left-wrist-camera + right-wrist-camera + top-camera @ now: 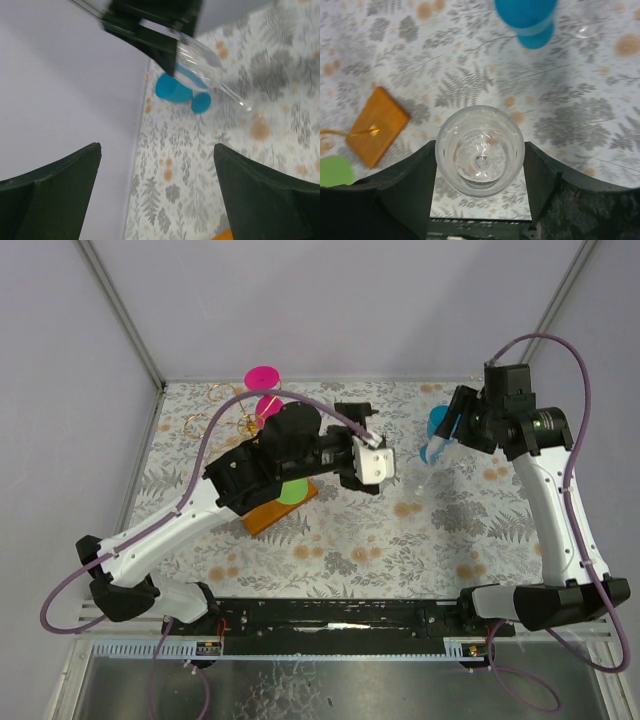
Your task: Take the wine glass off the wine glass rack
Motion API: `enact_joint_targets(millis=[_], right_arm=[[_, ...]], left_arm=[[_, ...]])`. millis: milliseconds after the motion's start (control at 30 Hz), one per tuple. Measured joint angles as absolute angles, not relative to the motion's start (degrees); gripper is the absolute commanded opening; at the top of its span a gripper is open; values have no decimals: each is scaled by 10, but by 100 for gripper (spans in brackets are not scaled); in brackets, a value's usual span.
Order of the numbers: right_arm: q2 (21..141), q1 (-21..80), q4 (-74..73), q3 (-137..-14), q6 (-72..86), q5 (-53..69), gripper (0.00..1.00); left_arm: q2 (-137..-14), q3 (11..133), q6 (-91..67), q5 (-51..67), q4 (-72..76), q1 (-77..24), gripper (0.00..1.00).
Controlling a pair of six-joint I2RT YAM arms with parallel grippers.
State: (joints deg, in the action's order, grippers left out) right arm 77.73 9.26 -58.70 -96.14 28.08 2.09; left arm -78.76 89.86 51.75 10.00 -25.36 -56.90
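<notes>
My right gripper (480, 167) is shut on a clear wine glass (480, 149); its bowl sits between the two dark fingers (415, 182) and I look straight down into it. In the left wrist view the same wine glass (201, 64) hangs tilted, stem pointing down to the right. In the top view it sits at the right gripper (447, 437), above the table at the right. My left gripper (157, 165) is open with nothing between its fingers, a short way left of the glass (431, 452). The gold wire wine glass rack (214, 406) stands far left on its orange wooden base (376, 125).
A blue glass (440, 421) stands on the floral tablecloth just beyond the right gripper. A pink glass hangs on the rack, and a green glass (293, 490) hangs over its base. Lilac walls (65, 90) close in the back and sides.
</notes>
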Motion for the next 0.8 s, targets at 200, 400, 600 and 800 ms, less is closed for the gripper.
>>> enact_joint_targets(millis=[200,400,600,800], right_arm=[[689,93,-536,-846,246,-114,27],[599,93,-441,-725,225,-216,27],[557,93,-329,-596,200,-292,27],[513,93,-222,-478,181,-313,26]], left_arm=[[-848,1047,361,112,-262,-531,93],[-908,1170,205,159,-284,-435,95],[-929,1212,84,216,-308,-358,100],[-929,1221,-9,274,-308,-307,100]])
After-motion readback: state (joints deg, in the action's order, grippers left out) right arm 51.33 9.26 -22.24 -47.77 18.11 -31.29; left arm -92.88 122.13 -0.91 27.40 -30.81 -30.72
